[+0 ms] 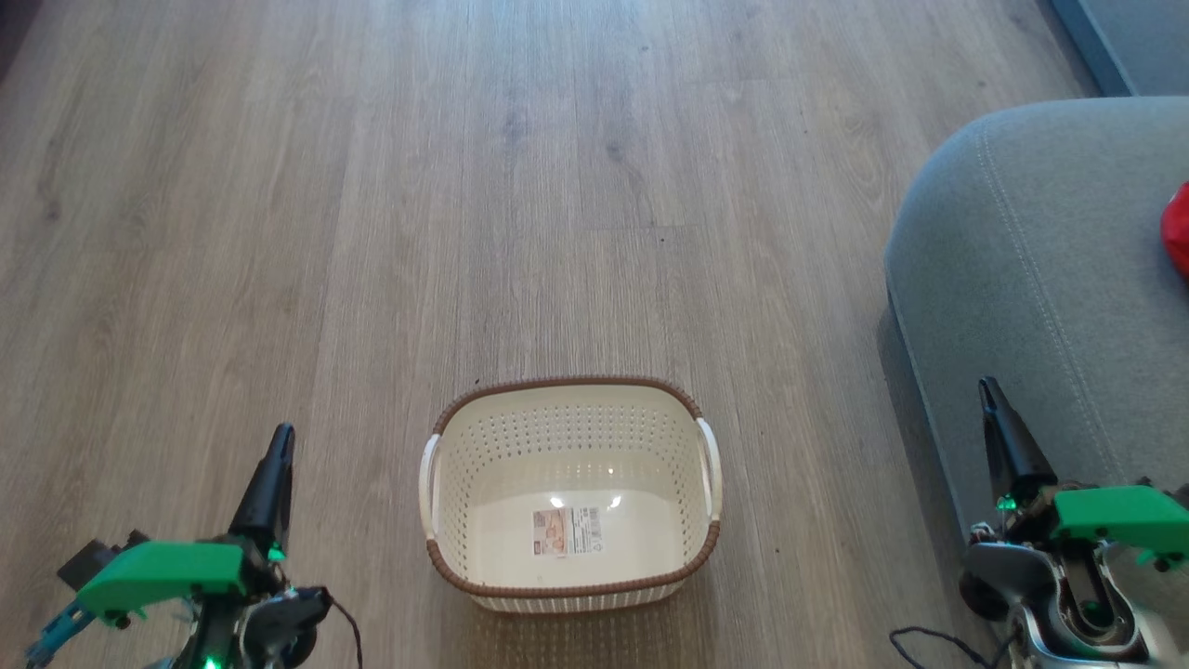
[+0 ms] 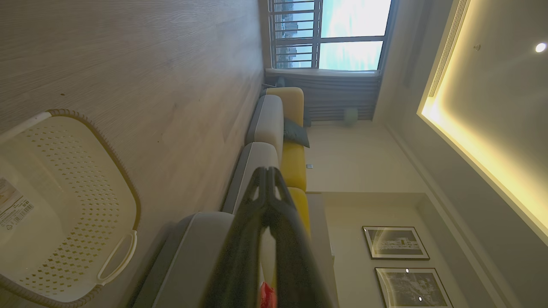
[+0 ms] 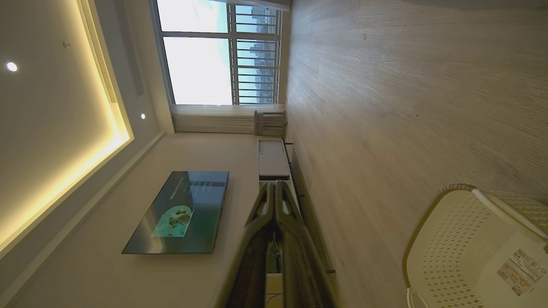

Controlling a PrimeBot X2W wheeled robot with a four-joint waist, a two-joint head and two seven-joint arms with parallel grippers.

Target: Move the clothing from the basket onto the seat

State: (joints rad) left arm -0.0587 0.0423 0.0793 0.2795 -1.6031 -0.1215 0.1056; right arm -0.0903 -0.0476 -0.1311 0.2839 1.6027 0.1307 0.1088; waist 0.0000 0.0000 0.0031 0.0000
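**Item 1.** Basket (image 1: 567,432): cream-white perforated plastic with a brown woven-look rim and white side handles. Upright on the wood-grain floor (image 1: 464,186), at 6 o'clock in the head view. Paper label (image 1: 566,531) plain to see on its bottom, the inside otherwise bare.

**Item 2.** Seat (image 1: 1022,260): grey upholstered cushion with a rounded corner and stitched seams. At 3 o'clock from the basket and well apart from it, running off the frame's edge.

**Item 3.** Clothing (image 1: 1178,232): bright red fabric, a mere sliver at the 3 o'clock edge. Lying on the seat, out of the basket. Cut and trim not tellable.

**Item 4.** Left hand (image 1: 281,437): at 7 o'clock, above the floor, well clear of the basket's 9 o'clock handle. Two dark fingers pressed together into one point, gripping nothing, tips toward 12 o'clock.

**Item 5.** Right hand (image 1: 987,388): at 4 o'clock, over the seat's near edge. Fingers likewise closed tip to tip, nothing between them.

**Item 6.** Surroundings:
- Left wrist view: yellow sofa backs (image 2: 295,167) behind a row of grey cushions, barred window (image 2: 329,34), two framed pictures (image 2: 396,242).
- Right wrist view: wall-mounted television (image 3: 180,211), low white cabinet (image 3: 272,158).
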